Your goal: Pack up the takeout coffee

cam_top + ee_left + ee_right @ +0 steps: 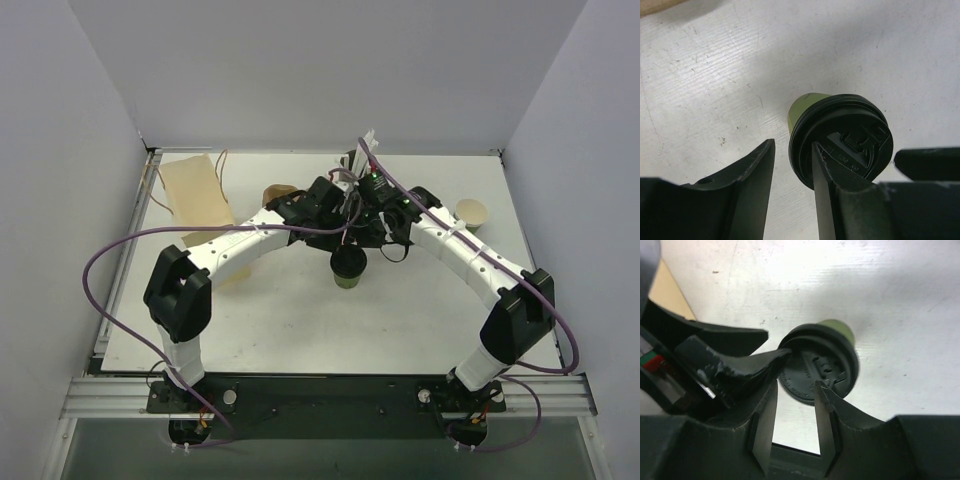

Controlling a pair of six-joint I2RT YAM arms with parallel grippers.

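Gap between the fingers of the left gripper (793, 150) shows bare table (715, 75) — the jaws stand parted and hold nothing, though one finger (822, 190) lies across the rim of the black lid (850, 145). The right gripper (796, 387) is parted too, with nothing clamped; the lid's near rim shows just past its tips, and whether they touch it cannot be told. The takeout coffee (348, 267) stands upright near the middle of the table, right beneath both grippers, lid on, with only a sliver of the green cup (802, 107) showing below the rim. The table is white, scuffed and finely scratched. It lies bare on the near side of the coffee and to either hand, down to the dark base strip (330, 395) where the arms are bolted. Pale walls (330, 70) close the table in at the left, back and right. A tan paper bag (195, 190) lies toward the back left corner and a pale paper cup (472, 213) stands toward the right edge — both well apart from the coffee. Behind the wrists white straws (368, 145) stick up, their holder hidden by the arms. A brown round thing (280, 195) beside the left arm is half covered and hard to name. In the left wrist view a dark shape (927, 162) at the right is cut off by the frame edge.
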